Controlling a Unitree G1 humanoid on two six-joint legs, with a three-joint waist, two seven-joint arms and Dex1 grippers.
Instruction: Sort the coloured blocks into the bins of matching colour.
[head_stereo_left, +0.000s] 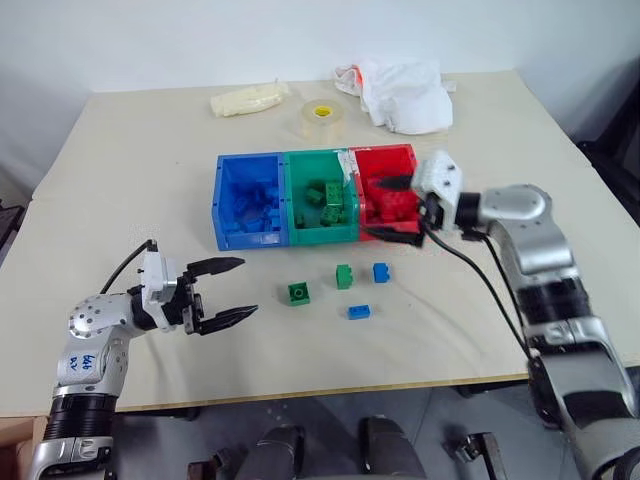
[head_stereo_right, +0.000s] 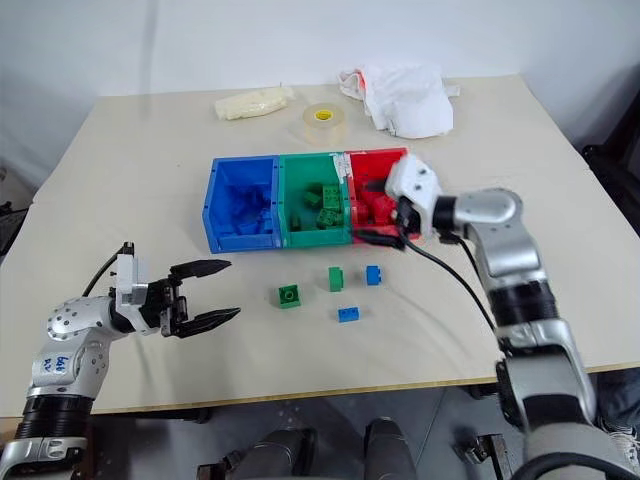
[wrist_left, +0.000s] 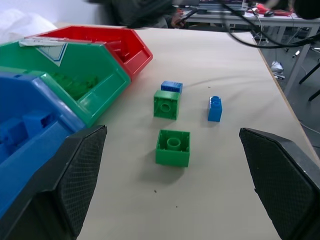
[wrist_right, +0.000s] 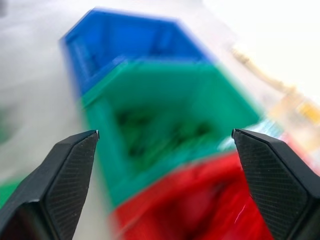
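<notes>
Over red bin (head_stereo_left: 398, 160): right tool (head_stereo_left: 398, 210), open, empty.

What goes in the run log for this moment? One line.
left gripper: open, empty | right gripper: open over red bin | loose on table: two green blocks, two blue blocks

Three joined open-topped plastic bins (head_stereo_left: 288, 160) sit mid-frame on the pale bench (head_stereo_left: 140, 190), blue, green and red from left to right, each holding bricks of its own colour. Just below them lie four loose studded bricks: two green bricks (head_stereo_left: 298, 293) and two blue bricks (head_stereo_left: 380, 272). The right gripper (head_stereo_left: 392, 209) hangs over the red bin, fingers spread. At lower left the left gripper (head_stereo_left: 233, 288) hovers, open and empty.
</notes>
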